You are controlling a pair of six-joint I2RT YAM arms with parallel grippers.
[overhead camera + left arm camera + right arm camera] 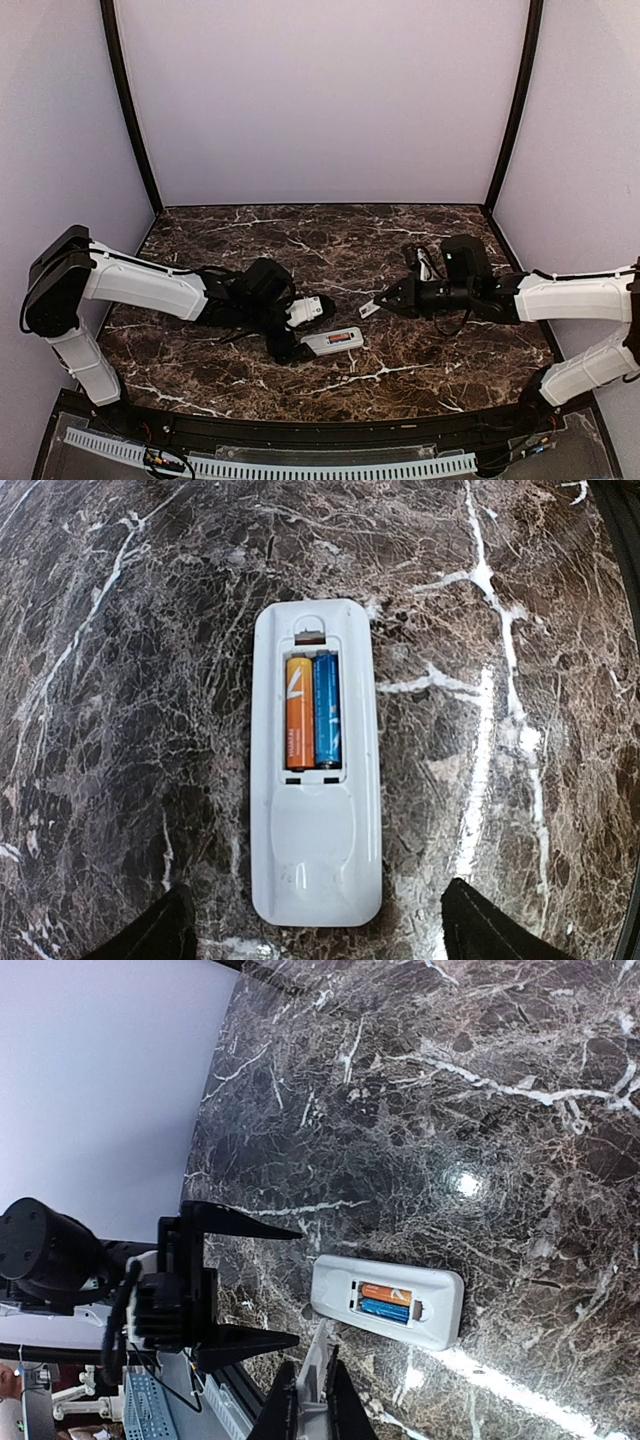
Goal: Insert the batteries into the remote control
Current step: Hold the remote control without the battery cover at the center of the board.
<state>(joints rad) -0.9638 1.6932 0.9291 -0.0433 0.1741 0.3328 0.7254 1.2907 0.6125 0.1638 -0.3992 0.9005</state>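
There is one remote control (318, 852), two batteries, one orange battery (299, 712) and one blue battery (327, 710), one whitish cover plate (369, 310), two claws, the left claw (298, 1284) and the right claw (384, 302), and one counter (120, 730).

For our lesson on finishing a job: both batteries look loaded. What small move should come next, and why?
Probably the right gripper should carry the cover it holds over to the remote: the orange battery and blue battery already lie side by side inside it, uncovered.
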